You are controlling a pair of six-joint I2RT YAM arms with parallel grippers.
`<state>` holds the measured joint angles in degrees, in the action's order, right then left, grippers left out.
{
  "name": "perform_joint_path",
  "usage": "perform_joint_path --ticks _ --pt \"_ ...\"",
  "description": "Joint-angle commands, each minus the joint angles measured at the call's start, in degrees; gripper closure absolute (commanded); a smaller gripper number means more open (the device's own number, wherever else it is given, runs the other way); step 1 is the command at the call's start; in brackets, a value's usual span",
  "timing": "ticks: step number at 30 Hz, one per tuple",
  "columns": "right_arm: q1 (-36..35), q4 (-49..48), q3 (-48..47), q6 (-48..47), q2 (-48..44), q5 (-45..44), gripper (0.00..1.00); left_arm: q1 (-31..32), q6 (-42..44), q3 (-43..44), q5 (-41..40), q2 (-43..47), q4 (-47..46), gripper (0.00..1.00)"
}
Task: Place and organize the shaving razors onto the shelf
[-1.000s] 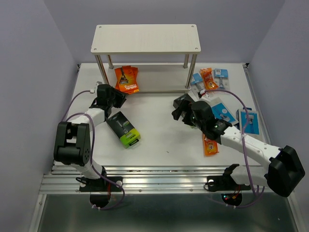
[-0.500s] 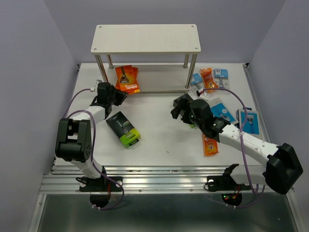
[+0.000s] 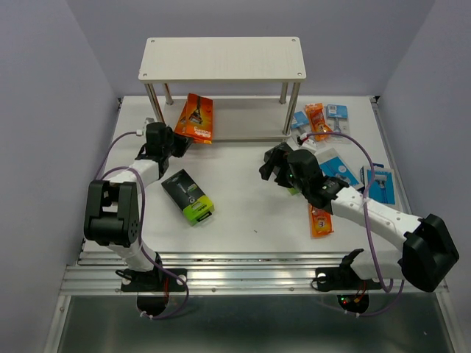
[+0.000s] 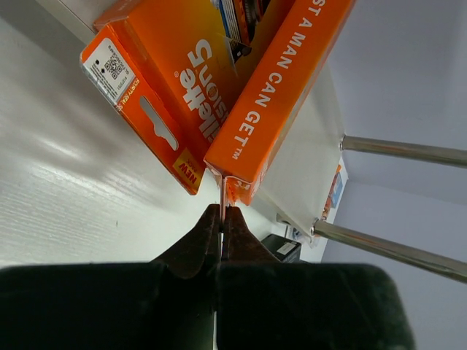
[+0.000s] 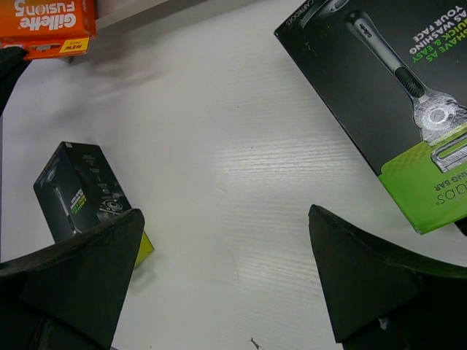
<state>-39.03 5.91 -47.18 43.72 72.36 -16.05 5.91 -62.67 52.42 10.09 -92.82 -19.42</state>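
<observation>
Left jaws pinch the orange pack by its edge (right jaws gape).

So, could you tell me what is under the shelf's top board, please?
Two orange razor packs overlap at the lower board's left end; the left claw is shut on one's edge. The top board hides none of the lower board.
</observation>
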Motion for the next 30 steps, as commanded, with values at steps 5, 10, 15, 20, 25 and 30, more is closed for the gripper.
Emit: perform_joint_path --ticks 5,10,15,20,25,30 --pt "0.3 -2.1 -3.5 -1.4 1.0 -0.7 0.00 -3.1 -0.8 1.0 8.5 2.1 -6.1 1.00" --pt "0.3 -2.2 -3.7 -1.4 1.1 -1.1 0.00 -4.4 -1.2 1.5 16.2 1.6 -8.0 1.00" --pt "0.3 -2.4 -3.6 -1.2 1.0 -1.3 0.00 -5.5 0.4 2.4 20.1 1.5 -7.1 1.00" --pt "0.3 -2.4 -3.5 -1.1 1.0 -1.0 0.00 -8.4 2.7 2.8 21.2 1.4 -4.8 1.00" --pt "0.3 -2.4 -3.8 -1.3 1.4 -1.1 0.00 -10.7 5.9 2.6 20.5 2.7 -4.0 1.00" --pt "0.3 -2.4 -4.4 -1.6 2.2 -0.6 0.00 -12.3 8.3 4.5 24.3 -0.5 -3.5 1.00"
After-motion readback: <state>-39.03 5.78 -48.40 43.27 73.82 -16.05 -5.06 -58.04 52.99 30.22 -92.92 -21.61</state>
